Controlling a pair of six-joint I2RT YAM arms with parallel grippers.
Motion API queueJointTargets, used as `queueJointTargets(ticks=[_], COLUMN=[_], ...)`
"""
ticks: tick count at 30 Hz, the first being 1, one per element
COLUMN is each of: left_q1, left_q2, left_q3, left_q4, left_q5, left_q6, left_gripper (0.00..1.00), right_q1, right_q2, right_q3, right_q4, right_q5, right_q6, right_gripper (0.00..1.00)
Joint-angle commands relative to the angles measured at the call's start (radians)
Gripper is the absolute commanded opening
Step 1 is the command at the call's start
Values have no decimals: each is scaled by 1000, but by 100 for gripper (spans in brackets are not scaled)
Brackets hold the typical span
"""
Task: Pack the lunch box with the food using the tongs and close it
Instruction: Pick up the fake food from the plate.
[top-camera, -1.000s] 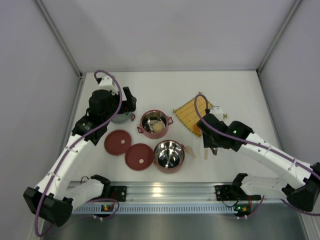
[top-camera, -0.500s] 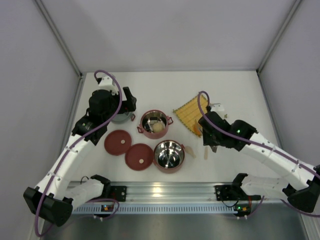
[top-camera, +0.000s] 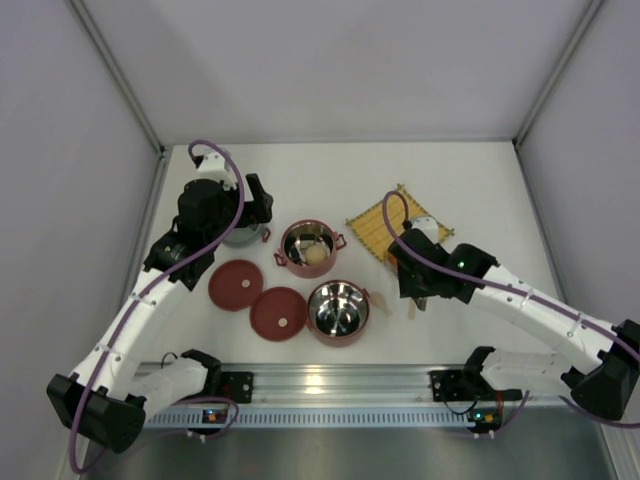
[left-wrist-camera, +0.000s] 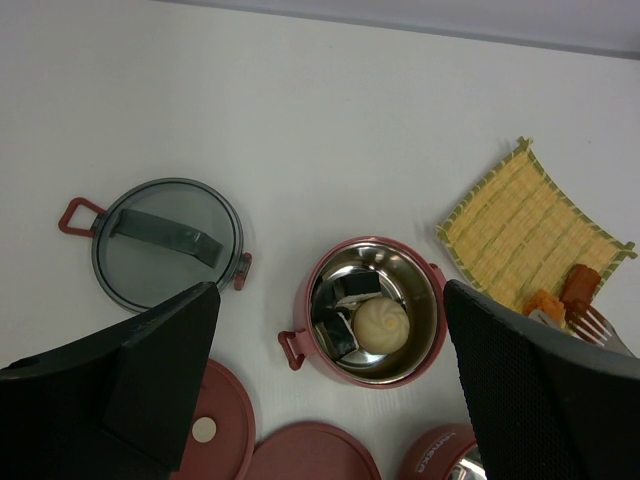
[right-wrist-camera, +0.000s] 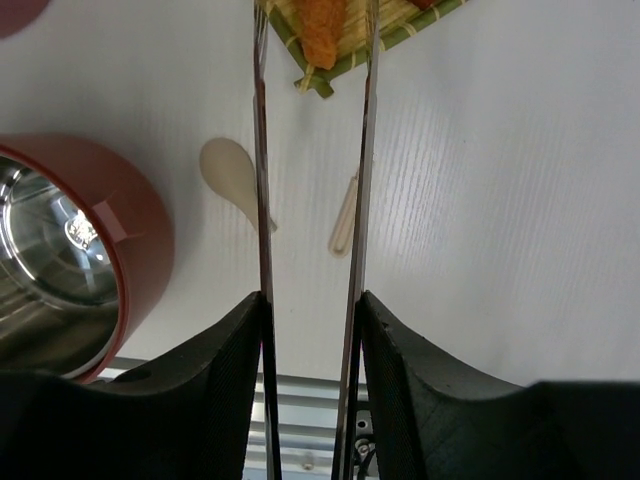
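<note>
Stock as I read it from my feeds. Left pincer (left-wrist-camera: 330, 295): jaws spread wide, gripping nothing, hanging high to the left of the far bowl (left-wrist-camera: 303, 300) of the lunch box. That bowl holds two black-wrapped rolls (left-wrist-camera: 355, 290) and a pale round piece (left-wrist-camera: 380, 323), the three lying close together on the steel lining. Near bowl (top-camera: 338, 340): just in front of the far one, toward the arm bases, steel lining showing. Two maroon lids (top-camera: 236, 284): flat on the worktop (top-camera: 470, 190) left of the near bowl, side by side, pale centre dots up. Grey lid with red clips (left-wrist-camera: 165, 245): on the worktop left of the far bowl, apart from it. Right pincer (right-wrist-camera: 310, 300): half-closed, its fingers pressed on the outer sides of the tongs (right-wrist-camera: 262, 180), which it holds pointing at the yellow mat (left-wrist-camera: 520, 225). Orange slabs (left-wrist-camera: 547, 303): on the mat's near corner; the tong tips sit either side of one, though whether they touch it I cannot tell. Beige spoon (right-wrist-camera: 228, 165) and beige stick (right-wrist-camera: 345, 215): on the worktop between the near bowl and the mat, under the tongs.
</note>
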Motion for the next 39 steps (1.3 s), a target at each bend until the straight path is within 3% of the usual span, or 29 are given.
queueJointTargets(ticks=[1,6,14,23,31,39], left_q1=[1,3,3,3,1,3], left_q2=[-6,-8,-8,-3,0,1], left_q3=[23,23,23,23,24,26], left_q4=[14,12,14,14,15,15], left_q5=[1,2,5,10,8,4], left_q6=[-10,-10,-11,-11,-11,-8], left_gripper=[99,99,99,99,99,99], right_q1=[-10,-11,-10,-10,-10,-10], right_q2=[6,0,-17,-75,-132,-193], right_q3=[-9,-17,23,177,272,250], right_q4=[86,96,53,-27,-41,-13], right_q5=[-10,-8,15,44,-114,-371], right_q6=[5,9,14,-49,-142,-207], right_gripper=[41,31,3,0,0,0])
